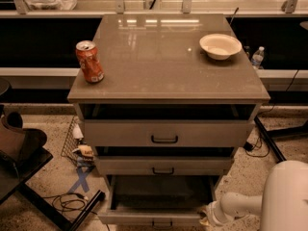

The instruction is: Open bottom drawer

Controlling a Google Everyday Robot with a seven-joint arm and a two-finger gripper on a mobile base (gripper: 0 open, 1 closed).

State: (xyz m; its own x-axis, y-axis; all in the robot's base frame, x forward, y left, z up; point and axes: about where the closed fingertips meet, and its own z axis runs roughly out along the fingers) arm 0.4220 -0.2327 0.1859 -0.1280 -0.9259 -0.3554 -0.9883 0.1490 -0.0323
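The bottom drawer [153,218] is the lowest of three grey-beige drawers in the cabinet. It stands pulled out toward me, with its plain grey inside [161,191] showing and its small black bar handle [162,224] at the frame's bottom edge. My gripper [207,216] is low at the drawer's right front corner, on the end of my white arm [240,203], which comes in from the bottom right. Above it are the middle drawer [163,166] and the taller top drawer [164,134], both slightly out.
On the cabinet top [163,61] stand an orange soda can [89,61] at the left and a white bowl [220,45] at the right. A black stand [29,177] and cables [67,202] lie on the floor at the left. A water bottle [257,57] stands behind at the right.
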